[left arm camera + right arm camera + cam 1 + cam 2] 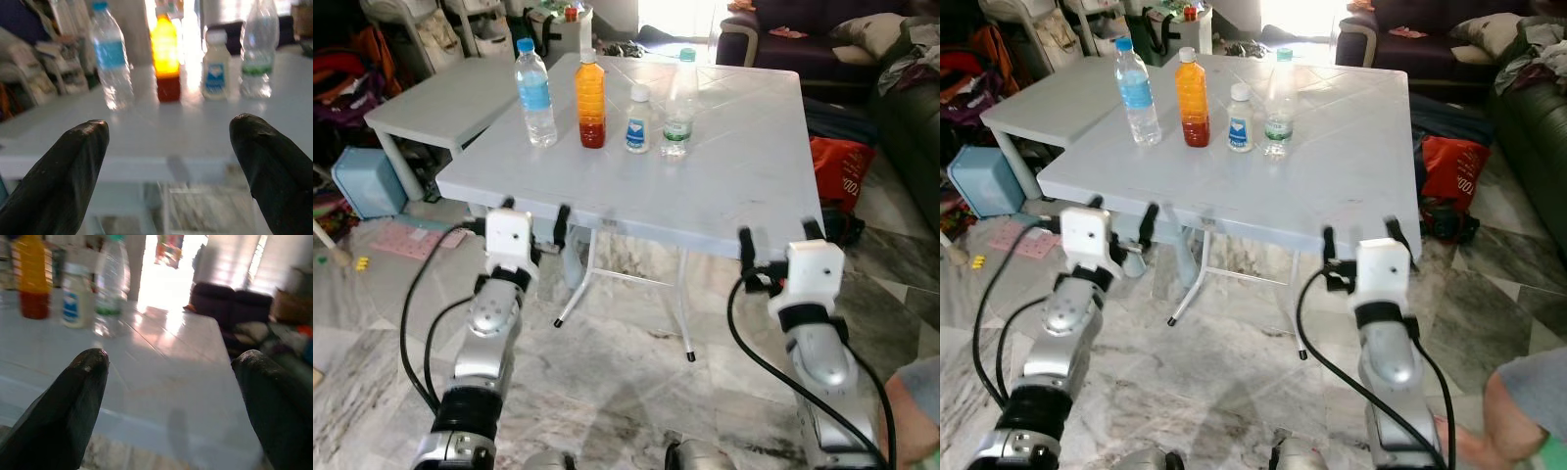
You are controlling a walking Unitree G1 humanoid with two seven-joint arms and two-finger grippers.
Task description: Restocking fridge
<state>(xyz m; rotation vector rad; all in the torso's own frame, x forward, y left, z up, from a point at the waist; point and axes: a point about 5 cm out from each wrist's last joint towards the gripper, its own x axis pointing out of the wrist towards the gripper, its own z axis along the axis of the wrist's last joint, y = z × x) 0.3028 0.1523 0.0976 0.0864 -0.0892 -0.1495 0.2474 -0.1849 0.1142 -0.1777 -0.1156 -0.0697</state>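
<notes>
- Both grippers were raised before the near edge of a white table (724, 186), neither touching anything.
- Left gripper (534, 217) had its two black fingers (63, 171) spread apart with nothing between them; it sat just short of the table's near edge, on the side where the bottles stood.
- Right gripper (780, 238) was spread the same way, holding nothing, near the table's near right corner and well apart from the bottles.
- Four bottles stood upright in a row on the near half of the table, beyond the left gripper and out of its reach.
- Counted from the robot's left: one clear water bottle with a blue label (535, 94), one tall bottle of orange drink (590, 102), one small white bottle with a blue label (637, 120), and one clear bottle with a green label (678, 106).
- Two tables stood together, a second white one (440, 98) butting against the first on the left.
- One red bag (840, 168) lay on the floor to the right, beside a dark sofa (911, 127).
</notes>
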